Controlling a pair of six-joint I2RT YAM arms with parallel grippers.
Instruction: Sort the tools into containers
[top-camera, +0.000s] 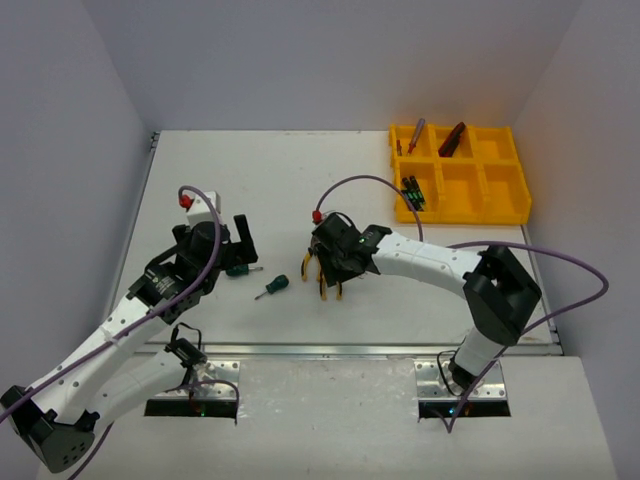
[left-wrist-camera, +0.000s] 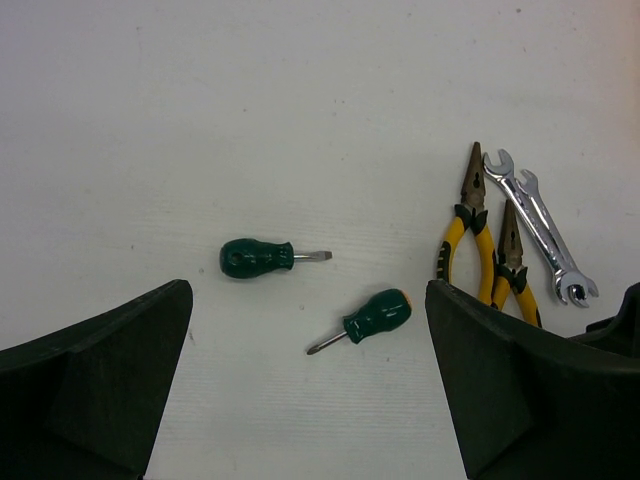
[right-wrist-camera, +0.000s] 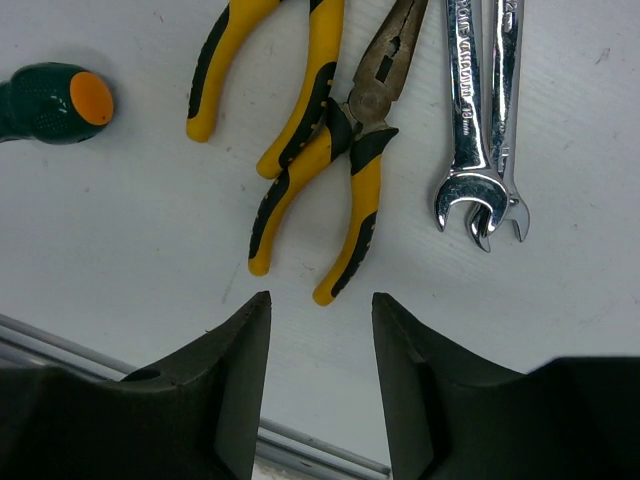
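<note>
Two green stubby screwdrivers (left-wrist-camera: 257, 258) (left-wrist-camera: 378, 315) lie on the white table; in the top view they are at centre left (top-camera: 243, 270) (top-camera: 272, 287). My left gripper (left-wrist-camera: 308, 335) is open and empty, hovering above and just short of them; the top view shows it too (top-camera: 241, 248). Two yellow-black pliers (right-wrist-camera: 340, 150) (right-wrist-camera: 265, 70) and two silver wrenches (right-wrist-camera: 470, 110) lie side by side. My right gripper (right-wrist-camera: 320, 300) is partly open and empty just beyond the pliers' handle ends; in the top view (top-camera: 328, 272) it covers them. The yellow tray (top-camera: 470, 216) is at the far right.
The tray holds a blue-red screwdriver (top-camera: 413, 135), a dark red-handled tool (top-camera: 452, 140) and black-green screwdrivers (top-camera: 413, 192); the other compartments look bare. A metal rail (top-camera: 330, 350) runs along the table's near edge. Grey walls close in the left, back and right.
</note>
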